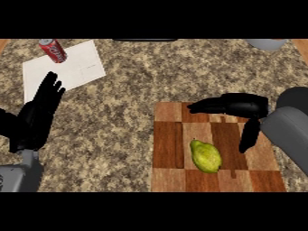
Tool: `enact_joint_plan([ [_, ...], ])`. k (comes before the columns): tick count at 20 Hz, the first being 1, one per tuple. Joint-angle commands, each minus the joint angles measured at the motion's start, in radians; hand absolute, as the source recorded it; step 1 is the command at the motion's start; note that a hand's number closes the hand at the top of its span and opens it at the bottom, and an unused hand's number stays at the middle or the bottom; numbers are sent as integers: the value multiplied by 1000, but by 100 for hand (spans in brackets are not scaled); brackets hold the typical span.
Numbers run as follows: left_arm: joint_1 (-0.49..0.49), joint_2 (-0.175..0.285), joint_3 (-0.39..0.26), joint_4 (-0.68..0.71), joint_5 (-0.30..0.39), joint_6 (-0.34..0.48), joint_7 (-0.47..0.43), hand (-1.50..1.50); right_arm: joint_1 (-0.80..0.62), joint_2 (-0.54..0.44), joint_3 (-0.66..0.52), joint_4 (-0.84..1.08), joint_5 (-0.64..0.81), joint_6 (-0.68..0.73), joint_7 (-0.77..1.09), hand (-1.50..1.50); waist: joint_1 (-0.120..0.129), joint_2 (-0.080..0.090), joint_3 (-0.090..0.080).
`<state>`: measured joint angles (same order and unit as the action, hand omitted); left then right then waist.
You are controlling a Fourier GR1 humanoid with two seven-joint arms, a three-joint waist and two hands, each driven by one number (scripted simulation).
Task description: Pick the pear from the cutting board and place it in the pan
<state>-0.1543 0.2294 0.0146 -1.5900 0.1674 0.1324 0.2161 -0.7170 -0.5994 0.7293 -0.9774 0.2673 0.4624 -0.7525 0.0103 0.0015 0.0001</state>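
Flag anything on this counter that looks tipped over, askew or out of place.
The red can stands upright at the far left, on a corner of the white sheet, which sits askew to the counter's edges. No spill shows. The pear lies on the cutting board, as expected.

Both of your hands are open; left at rest, right stretched out flat.

Your left hand (35, 118) shows at the view's left, fingers straight and pointing up the view, thumb splayed out to the left side, above the left forearm (11, 177), which comes in grey from the lower left corner. Your right hand (240, 106) shows at the right of centre, its fingers (206, 107) reaching level toward the left and close together, its thumb (249, 135) hanging straight down the view, apart from them. The right forearm (295, 137) slants in from the lower right edge.
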Motion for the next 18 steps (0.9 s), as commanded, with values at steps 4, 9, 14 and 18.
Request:
enact_joint_plan([
  [4, -43, 7, 25, -7, 17, -10, 52, 0, 30, 88, 30, 63, 55, 41, -93, -150, -1, 1, 0],
  [9, -73, -42, 13, 64, -27, 24, -6, 0, 46, 83, 40, 36, 97, 52, -94, -150, -9, 0, 0],
  [14, 5, -26, 13, 17, -24, -17, -17, 0, 38, 179, 20, 69, 92, 60, -24, -150, -2, -1, 0],
  [18, -35, -11, 40, 51, -10, -37, -11, 0, 58, 217, 27, 123, 115, 29, -65, -150, -3, 2, 0],
])
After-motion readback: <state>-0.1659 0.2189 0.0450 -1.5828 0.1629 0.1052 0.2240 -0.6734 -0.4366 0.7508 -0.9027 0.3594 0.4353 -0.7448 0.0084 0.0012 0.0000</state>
